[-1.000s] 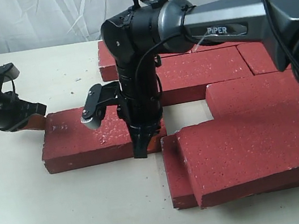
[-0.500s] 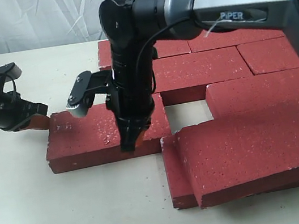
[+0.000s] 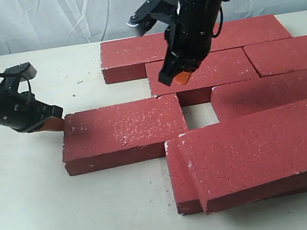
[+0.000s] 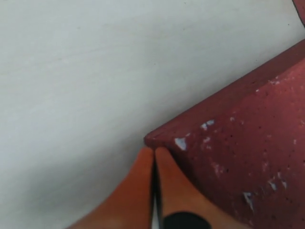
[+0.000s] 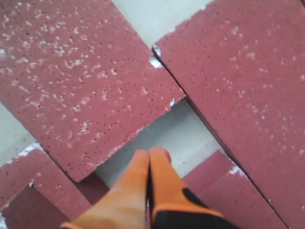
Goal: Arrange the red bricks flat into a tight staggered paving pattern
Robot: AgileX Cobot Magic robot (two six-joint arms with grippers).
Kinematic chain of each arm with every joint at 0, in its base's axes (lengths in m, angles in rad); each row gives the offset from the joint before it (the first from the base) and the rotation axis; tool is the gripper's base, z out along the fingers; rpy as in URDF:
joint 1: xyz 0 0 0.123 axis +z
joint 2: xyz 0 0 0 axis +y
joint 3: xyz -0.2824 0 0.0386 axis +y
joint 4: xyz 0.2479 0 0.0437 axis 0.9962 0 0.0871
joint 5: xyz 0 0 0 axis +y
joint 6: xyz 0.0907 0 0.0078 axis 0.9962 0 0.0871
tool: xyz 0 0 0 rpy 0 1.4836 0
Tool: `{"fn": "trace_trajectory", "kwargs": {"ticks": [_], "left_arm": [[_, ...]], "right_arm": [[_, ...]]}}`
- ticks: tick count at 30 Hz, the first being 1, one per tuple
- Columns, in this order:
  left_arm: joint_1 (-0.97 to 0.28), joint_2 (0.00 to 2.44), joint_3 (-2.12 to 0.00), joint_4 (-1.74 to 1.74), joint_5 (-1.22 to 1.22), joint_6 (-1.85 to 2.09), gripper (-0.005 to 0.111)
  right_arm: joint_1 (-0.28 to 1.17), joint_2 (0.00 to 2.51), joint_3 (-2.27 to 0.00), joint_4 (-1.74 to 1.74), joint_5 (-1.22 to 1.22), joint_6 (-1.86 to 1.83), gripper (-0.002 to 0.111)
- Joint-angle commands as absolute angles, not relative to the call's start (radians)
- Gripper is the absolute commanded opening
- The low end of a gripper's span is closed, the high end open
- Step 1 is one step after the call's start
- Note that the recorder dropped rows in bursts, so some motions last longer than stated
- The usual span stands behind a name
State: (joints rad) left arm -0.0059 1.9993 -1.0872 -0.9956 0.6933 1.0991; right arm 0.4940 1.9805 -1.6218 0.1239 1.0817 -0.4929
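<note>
While the left pincer (image 3: 55, 123), tips together, touches its end corner, the loose red brick (image 3: 122, 131) lies flat, long axis pointing away from those tips. The right pincer (image 3: 179, 79), also closed, hangs above the laid bricks (image 3: 273, 92).

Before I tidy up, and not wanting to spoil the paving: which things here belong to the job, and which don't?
Part of the job:
- the loose brick, left gripper shut at its corner
- the tilted brick resting on others
- the laid bricks behind
- right gripper, shut, above them

Not part:
- the table
- the white cloth backdrop
</note>
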Motion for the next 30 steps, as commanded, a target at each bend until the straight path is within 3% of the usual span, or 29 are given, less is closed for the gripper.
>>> {"fn": "trace_trajectory", "kwargs": {"ticks": [1,19,30], "left_arm": [[-0.041,2.000,-1.084,-1.023,0.665,1.102,0.000],[-0.128,2.000,-1.088,-1.039,0.605,1.107,0.000],[-0.214,2.000,-1.088,-1.058,0.497,1.107,0.000]], "right_arm": [[0.437,1.906,-1.507,0.128,0.986,-0.485,-0.001],[0.250,1.712,-1.088,0.139,0.597,-0.486,-0.001],[0.187,1.709,-1.063,0.124,0.550,-0.486,-0.001]]}}
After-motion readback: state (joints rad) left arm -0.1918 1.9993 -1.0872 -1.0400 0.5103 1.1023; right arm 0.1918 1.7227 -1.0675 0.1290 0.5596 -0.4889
